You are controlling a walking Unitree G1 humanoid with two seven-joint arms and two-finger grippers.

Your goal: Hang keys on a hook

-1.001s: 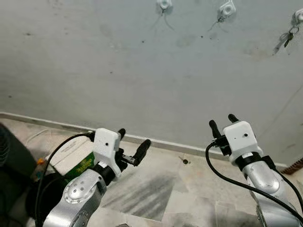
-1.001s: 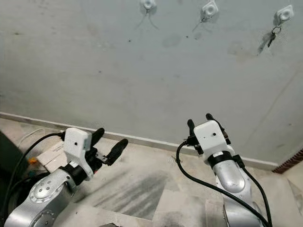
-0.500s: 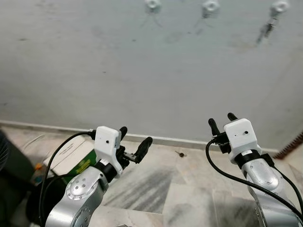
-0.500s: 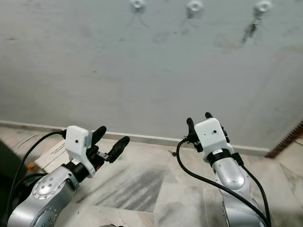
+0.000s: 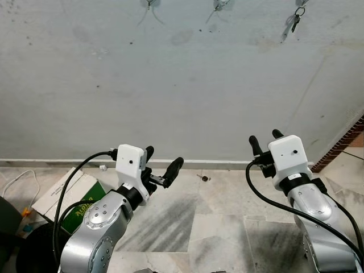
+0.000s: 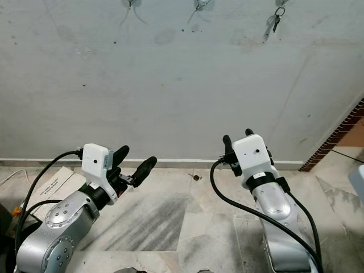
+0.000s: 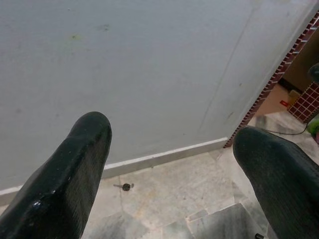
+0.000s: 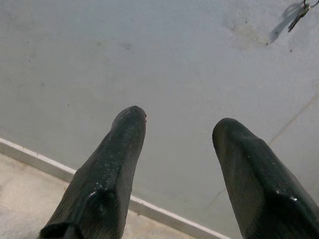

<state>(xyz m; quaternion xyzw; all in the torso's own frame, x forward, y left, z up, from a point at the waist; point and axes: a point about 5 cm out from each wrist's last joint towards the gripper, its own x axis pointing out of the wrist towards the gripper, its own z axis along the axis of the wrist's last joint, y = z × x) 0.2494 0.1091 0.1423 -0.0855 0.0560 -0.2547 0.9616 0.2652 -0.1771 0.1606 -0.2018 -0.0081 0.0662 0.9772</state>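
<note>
We see the small metal bunch of keys (image 5: 294, 20) hanging long-axis down on the grey plastered wall (image 5: 182, 85), high above our nearer, empty, spread right gripper (image 5: 264, 140); the left gripper (image 5: 161, 165) gapes empty too.

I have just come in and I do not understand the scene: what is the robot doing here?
The robot stands facing a grey wall. A bunch of keys already hangs high on the wall, at the upper right. The left hand and the right hand are both open and hold nothing, raised above the tiled floor. A small dark object lies near the skirting.
</note>
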